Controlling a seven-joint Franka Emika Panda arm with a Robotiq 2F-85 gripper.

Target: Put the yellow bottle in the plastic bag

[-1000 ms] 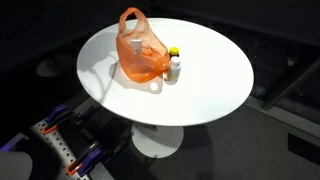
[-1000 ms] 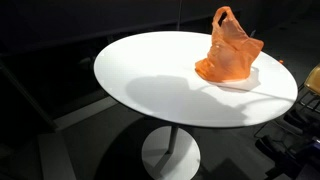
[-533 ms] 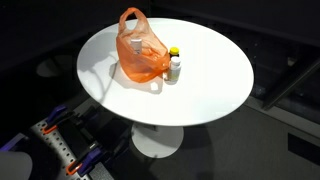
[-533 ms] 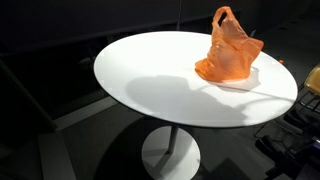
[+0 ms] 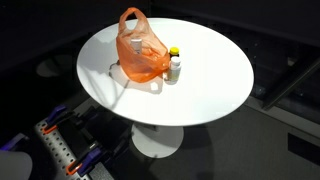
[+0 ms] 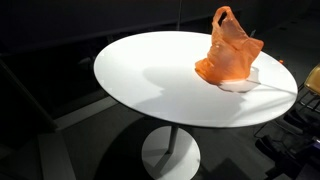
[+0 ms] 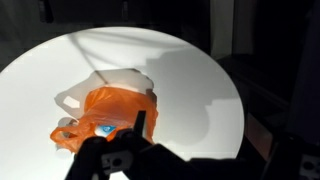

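A small white bottle with a white cap (image 5: 175, 66) stands upright on the round white table (image 5: 215, 75), just beside the orange plastic bag (image 5: 141, 50). In an exterior view the bag (image 6: 230, 52) hides the bottle. The arm is not in either exterior view. In the wrist view my gripper (image 7: 115, 138) is a dark shape at the bottom edge, above the bag (image 7: 105, 108), with its fingers apart and nothing between them. I cannot make out the bottle in the wrist view.
The table stands on a single white pedestal (image 6: 170, 150) over a dark floor. A rail with orange and blue clamps (image 5: 60, 145) lies at the lower left. A dark ledge (image 5: 290, 85) runs past the table's edge.
The arm's shadow on the tabletop has shifted toward the bag. The bag and the bottle have not moved.
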